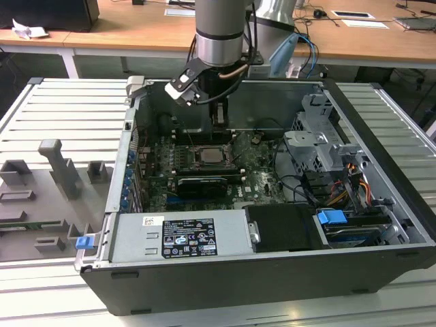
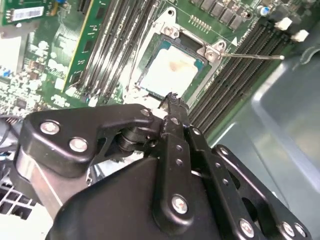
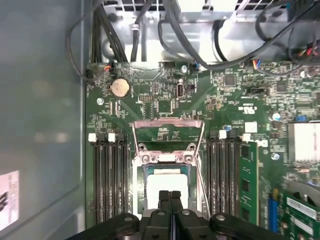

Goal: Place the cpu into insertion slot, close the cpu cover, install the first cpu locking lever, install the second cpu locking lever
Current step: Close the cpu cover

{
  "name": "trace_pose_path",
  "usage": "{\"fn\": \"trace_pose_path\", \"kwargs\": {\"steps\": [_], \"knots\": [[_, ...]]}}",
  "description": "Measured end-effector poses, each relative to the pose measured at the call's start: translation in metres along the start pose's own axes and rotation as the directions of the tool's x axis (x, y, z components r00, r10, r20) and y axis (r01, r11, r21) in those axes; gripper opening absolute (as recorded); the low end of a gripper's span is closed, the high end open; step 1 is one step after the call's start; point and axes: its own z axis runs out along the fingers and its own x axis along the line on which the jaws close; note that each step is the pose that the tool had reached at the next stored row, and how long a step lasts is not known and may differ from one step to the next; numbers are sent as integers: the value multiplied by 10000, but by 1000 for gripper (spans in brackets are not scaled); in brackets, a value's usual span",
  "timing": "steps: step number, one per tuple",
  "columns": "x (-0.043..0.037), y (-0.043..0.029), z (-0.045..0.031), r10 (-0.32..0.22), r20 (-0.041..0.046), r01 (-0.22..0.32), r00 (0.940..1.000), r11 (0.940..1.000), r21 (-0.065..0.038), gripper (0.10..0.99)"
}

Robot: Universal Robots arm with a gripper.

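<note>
- Well off to the exterior view's left of the gripper [image 1: 218,119], we see grey holding fixtures [image 1: 58,174] on the ribbed table, outside the computer case [image 1: 204,286]. We judge they park parts until those are needed.
- Closer in, long black memory slots [image 3: 110,175] run alongside the socket, flanking the fingers in the first wrist view.
- At the centre, the gripper hangs just above the socket with its two fingers pressed together and nothing between them. We take it that a closed tip makes a slim pusher among such tight parts.
- Directly under the fingertips, the cpu [image 3: 165,179] lies flat inside the insertion slot [image 3: 139,175], pale face up, so the placing step looks done.
- Just beyond the fingertips, the cpu cover [image 3: 168,123] is swung up off the slot, and green board shows through its open middle. It is not yet closed, which leaves the chip exposed.
- Past the socket in the second wrist view, a thin wire locking lever [image 2: 252,56] sticks out free. We judge it is unlatched so the cover can swing.
- Far to the exterior view's right of the gripper, a metal drive cage [image 1: 317,139] sits well apart from the work.
</note>
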Motion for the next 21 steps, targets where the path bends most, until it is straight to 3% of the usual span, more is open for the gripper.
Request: {"fn": "trace_pose_path", "kwargs": {"steps": [3, 5, 6, 11, 12, 13, 18, 21], "knots": [[2, 85, -5, 3, 5, -3, 10000, 10000, 66, 106], [3, 220, 10, 0, 15, 0, 10000, 9999, 136, 106], [3, 253, 15, 0, 18, 0, 10000, 9999, 142, 106], [4, 248, -28, -1, 14, 1, 10000, 10000, 59, 106], [5, 279, -35, 2, 13, -2, 10000, 10000, 57, 106], [6, 359, -31, 0, 14, 0, 10000, 10000, 58, 106], [9, 535, -22, -2, 14, 2, 10000, 10000, 58, 106], [11, 688, -15, 0, 15, 0, 10000, 10000, 59, 106]]}}
